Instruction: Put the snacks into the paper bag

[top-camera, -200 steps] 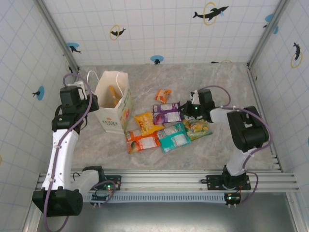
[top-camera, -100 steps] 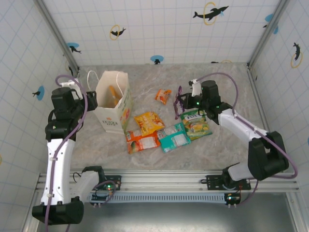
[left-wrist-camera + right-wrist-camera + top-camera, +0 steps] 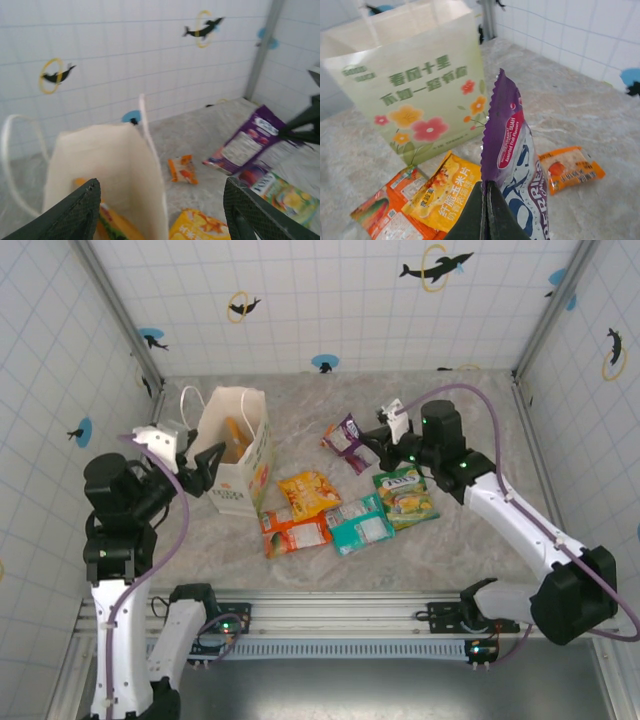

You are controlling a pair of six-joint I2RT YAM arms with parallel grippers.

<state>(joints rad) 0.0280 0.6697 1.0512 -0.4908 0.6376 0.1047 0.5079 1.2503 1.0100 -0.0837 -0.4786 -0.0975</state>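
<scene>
Right tool (image 3: 370, 443) (image 3: 485, 207) is pressed together on one edge of the purple packet (image 3: 347, 437) (image 3: 507, 145), holding it clear of the tabletop (image 3: 450, 400), well to the right of the paper bag (image 3: 238, 468) (image 3: 115, 165). Left tool (image 3: 203, 462) (image 3: 161, 187) hangs by the bag's open mouth, fingers spread wide, gripping nothing. An orange-yellow packet (image 3: 235, 435) lies inside the bag. The yellow packet (image 3: 308, 492), red-orange packet (image 3: 295, 533), teal packet (image 3: 360, 524) and green packet (image 3: 405, 495) lie clustered on the tabletop, with the small orange packet (image 3: 182, 169) beyond them.

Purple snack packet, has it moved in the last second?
Yes. The purple packet has left its spot beside the yellow packet, pinched up by the right gripper, toward the back wall.
</scene>
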